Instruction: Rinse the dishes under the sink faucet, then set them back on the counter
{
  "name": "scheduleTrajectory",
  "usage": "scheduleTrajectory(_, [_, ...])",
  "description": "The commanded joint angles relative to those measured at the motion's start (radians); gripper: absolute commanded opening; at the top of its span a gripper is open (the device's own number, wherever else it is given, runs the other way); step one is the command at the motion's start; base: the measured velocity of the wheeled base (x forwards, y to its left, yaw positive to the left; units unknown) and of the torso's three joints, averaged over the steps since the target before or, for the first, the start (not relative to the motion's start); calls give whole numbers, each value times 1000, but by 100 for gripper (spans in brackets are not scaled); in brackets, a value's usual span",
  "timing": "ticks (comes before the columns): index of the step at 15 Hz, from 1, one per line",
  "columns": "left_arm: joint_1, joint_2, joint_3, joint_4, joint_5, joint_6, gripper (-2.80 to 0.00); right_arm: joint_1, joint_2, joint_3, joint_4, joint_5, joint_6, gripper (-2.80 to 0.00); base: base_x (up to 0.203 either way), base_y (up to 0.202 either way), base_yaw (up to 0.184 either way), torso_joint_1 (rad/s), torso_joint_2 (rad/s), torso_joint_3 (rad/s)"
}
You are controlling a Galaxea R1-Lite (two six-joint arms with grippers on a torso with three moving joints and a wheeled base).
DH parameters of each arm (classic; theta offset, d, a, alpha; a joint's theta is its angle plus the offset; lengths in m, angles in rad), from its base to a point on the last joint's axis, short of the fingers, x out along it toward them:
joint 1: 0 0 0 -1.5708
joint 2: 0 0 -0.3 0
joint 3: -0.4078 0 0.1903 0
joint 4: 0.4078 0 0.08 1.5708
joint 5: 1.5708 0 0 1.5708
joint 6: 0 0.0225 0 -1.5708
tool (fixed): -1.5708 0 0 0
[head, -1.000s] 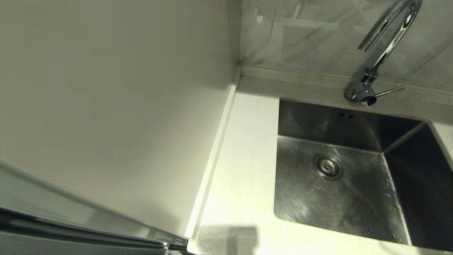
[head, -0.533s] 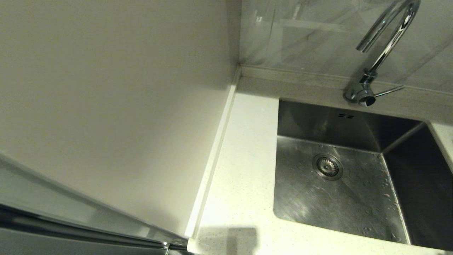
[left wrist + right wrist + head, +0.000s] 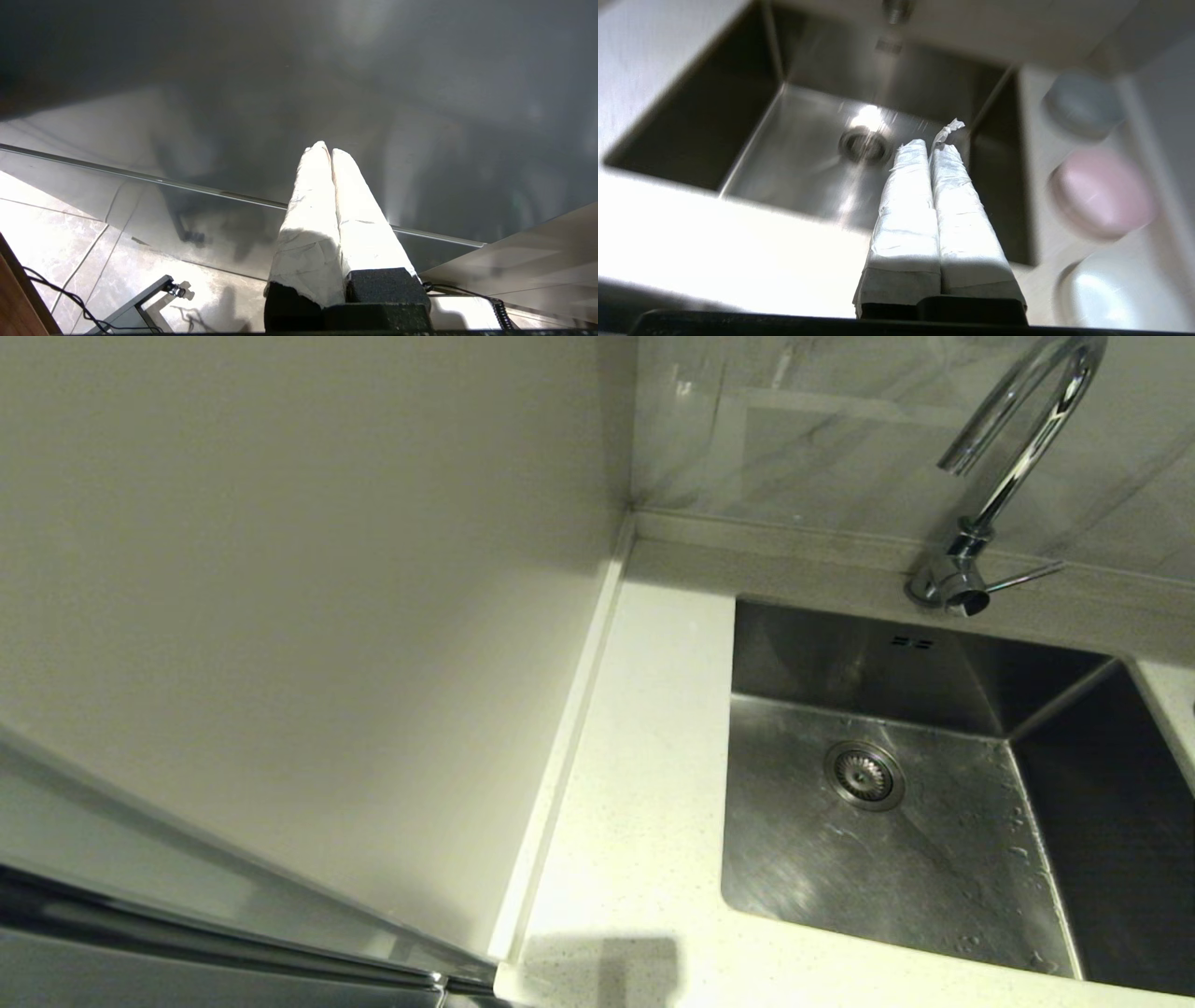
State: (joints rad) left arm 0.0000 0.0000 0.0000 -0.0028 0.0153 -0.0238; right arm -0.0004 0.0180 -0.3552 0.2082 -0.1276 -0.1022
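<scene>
The steel sink [image 3: 896, 859] lies at the right of the head view with its round strainer drain [image 3: 864, 775], and it holds no dish. The chrome gooseneck faucet [image 3: 1004, 476] rises behind it. Neither arm shows in the head view. In the right wrist view my right gripper [image 3: 930, 144] is shut and holds nothing, hovering over the sink's [image 3: 794, 140] near rim. Beside that sink the grey-blue bowl [image 3: 1083, 105], the pink bowl [image 3: 1104, 191] and the white bowl [image 3: 1115, 289] stand on the counter [image 3: 1036, 121]. My left gripper [image 3: 325, 151] is shut and parked low.
The cream-white counter [image 3: 635, 803] runs as a narrow strip left of the sink, against a plain beige wall panel [image 3: 299, 616]. A marbled backsplash [image 3: 822, 429] stands behind the faucet. The left wrist view shows a grey cabinet front [image 3: 299, 70] and tiled floor [image 3: 56, 233].
The head view has barely changed, so the faucet and sink sit practically where they were. Nothing in the sink has moved.
</scene>
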Motion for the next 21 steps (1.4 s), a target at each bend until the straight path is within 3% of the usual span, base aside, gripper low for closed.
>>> scheduleTrajectory(1, [0,-3,0,0,0,-1,-280,0,-17,113,3,16,32,-280,0,0,0,0,0,0])
scheduleTrajectory(4, [-2,-3,0,0,0,1,-280,0,-17,234,4,46,70,-280,0,0,0,0,0,0])
scheduleTrajectory(16, [0,-3,0,0,0,0,-280,0,-18,206,91,72,-41,-280,0,0,0,0,0,0])
scheduleTrajectory(18, [0,-3,0,0,0,-1,-280,0,-18,222,35,10,-38,-280,0,0,0,0,0,0])
scheduleTrajectory(21, [0,-3,0,0,0,-1,-280,0,-18,291,-180,2,-36,-280,0,0,0,0,0,0])
